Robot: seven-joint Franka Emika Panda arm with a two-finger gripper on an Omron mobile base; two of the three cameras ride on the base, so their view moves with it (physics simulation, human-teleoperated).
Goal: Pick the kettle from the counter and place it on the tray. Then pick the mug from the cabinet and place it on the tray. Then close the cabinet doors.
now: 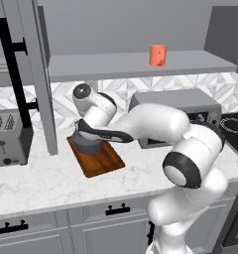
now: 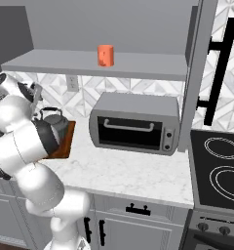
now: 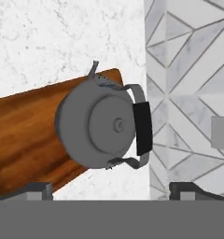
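Observation:
The dark grey kettle (image 3: 102,128) stands on the far end of the reddish-brown tray (image 3: 25,126), close to the tiled wall, with its black handle arched over the lid. My gripper (image 3: 112,190) hangs open just above it, fingertips wide apart and holding nothing. From the left base view the kettle (image 1: 86,144) sits on the tray (image 1: 103,161) under my hand (image 1: 87,135). From the right, the kettle (image 2: 54,119) and tray (image 2: 65,141) show behind my arm. The orange mug (image 1: 158,55) (image 2: 106,55) stands on the cabinet shelf (image 1: 116,65). Both cabinet doors (image 1: 39,74) (image 2: 193,73) are open.
A toaster (image 1: 9,136) stands left of the tray on the counter (image 1: 41,178). A toaster oven (image 2: 133,122) sits right of the tray under the shelf. A black stove (image 2: 219,171) lies at the far right. The open doors jut out over the counter.

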